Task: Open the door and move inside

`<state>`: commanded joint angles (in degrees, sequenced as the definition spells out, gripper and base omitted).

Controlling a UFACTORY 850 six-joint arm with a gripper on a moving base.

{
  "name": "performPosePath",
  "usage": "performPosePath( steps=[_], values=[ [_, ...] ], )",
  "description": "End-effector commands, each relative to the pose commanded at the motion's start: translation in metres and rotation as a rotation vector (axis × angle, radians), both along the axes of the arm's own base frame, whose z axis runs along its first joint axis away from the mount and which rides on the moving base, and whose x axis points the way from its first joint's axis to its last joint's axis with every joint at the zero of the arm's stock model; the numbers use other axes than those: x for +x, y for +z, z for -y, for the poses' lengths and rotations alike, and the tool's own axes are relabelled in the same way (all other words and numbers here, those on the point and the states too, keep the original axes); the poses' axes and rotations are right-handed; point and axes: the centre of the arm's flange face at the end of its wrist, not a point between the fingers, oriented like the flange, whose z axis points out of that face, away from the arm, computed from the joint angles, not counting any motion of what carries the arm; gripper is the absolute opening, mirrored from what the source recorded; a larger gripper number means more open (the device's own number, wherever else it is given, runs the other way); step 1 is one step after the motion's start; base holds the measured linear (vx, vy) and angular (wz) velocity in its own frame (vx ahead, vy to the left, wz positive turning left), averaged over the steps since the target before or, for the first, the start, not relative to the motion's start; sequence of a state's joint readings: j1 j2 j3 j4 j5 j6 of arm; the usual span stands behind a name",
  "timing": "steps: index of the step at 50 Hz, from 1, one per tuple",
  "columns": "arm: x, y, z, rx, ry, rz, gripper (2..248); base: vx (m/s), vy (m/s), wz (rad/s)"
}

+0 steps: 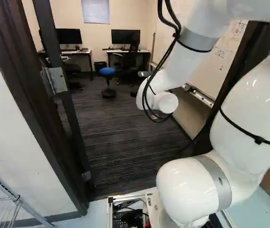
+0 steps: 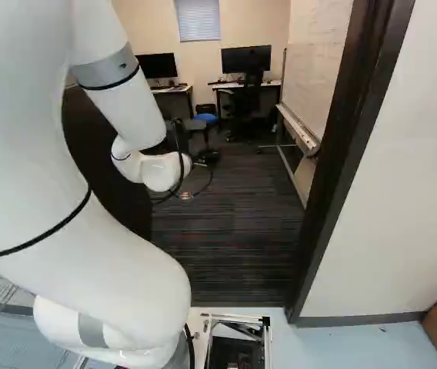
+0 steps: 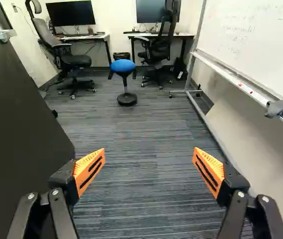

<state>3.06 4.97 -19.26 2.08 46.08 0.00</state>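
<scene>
While the white arm reaches through the doorway, the dark door stands open, swung into the room beside the gripper. Its silver handle shows high on the door in the wrist view, and a metal hinge shows at the left of the left base view. At the right of the right base view, the dark door frame meets a white wall.

In the wrist view the gripper is spread wide, its orange pads well apart and holding nothing, with striped carpet showing between and ahead of them. The door panel lies just beside one finger.

On the other side, a whiteboard carries handwriting in thin dark strokes, several short lines of it, plus a blue line near one corner. The left base view shows small sketched figures on it too. A grey cloth-like item rests on the whiteboard's tray.

Ahead of the gripper stands a stool with a blue seat and a round black base. Beyond it are two desks, each with a black monitor, and two black office chairs. A wire rack stands at the lower left of the left base view.
</scene>
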Motion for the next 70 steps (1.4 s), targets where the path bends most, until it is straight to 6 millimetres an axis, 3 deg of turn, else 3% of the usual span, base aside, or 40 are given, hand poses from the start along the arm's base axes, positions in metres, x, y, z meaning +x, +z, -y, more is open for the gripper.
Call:
performPosePath(
  steps=[17,35,52,70],
  values=[
    [-0.041,-0.012,0.009,-0.007,-0.009,0.006,247,0.000,0.000,0.000],
    [-0.071,-0.022,0.014,-0.012,-0.016,0.010,247,0.000,0.000,0.000],
    [-0.087,-0.028,0.016,-0.014,-0.019,0.012,247,0.000,0.000,0.000],
    [-0.092,-0.030,0.017,-0.015,-0.020,0.013,247,0.000,0.000,0.000]
  ],
)
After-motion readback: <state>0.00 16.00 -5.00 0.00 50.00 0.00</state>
